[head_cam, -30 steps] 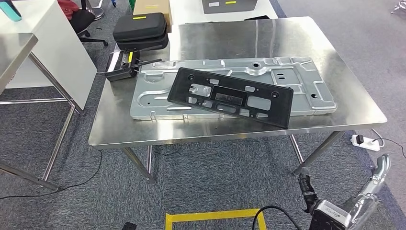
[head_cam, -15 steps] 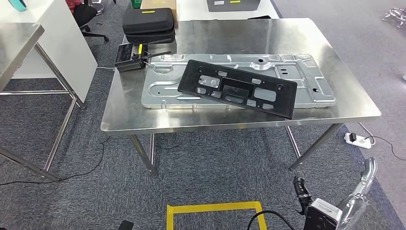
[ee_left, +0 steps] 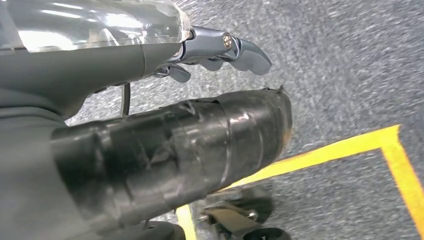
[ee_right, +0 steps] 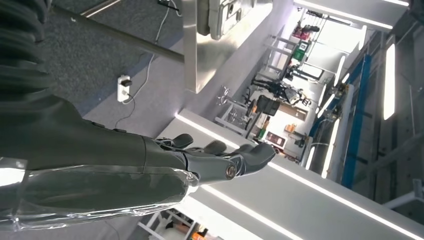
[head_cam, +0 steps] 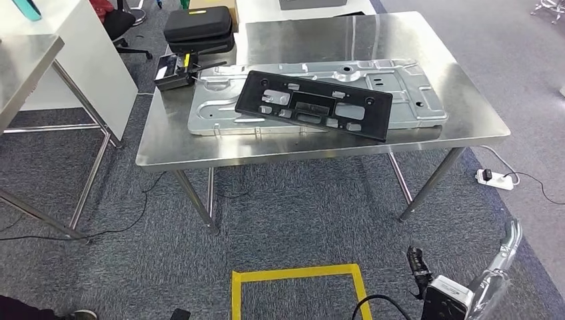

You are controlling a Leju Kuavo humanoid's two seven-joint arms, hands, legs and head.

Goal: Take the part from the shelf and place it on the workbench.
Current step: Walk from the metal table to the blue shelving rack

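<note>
The robot's right hand [ee_right: 220, 157] reaches from the left edge toward frame center, fingers extended and apart, holding nothing. At upper center hangs a steel workbench [ee_right: 200, 50]; a white power strip [ee_right: 123, 81] lies on grey carpet [ee_right: 85, 55] at left.

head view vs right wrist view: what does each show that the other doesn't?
Head view alone: the black plastic part lying on top of a silver metal panel, a black case on the table's back left corner, and yellow floor tape. Right wrist view alone: bright ceiling lights in the room beyond. Both show the right hand, empty with its fingers extended, the steel table, the grey carpet and the white power strip on the floor.
</note>
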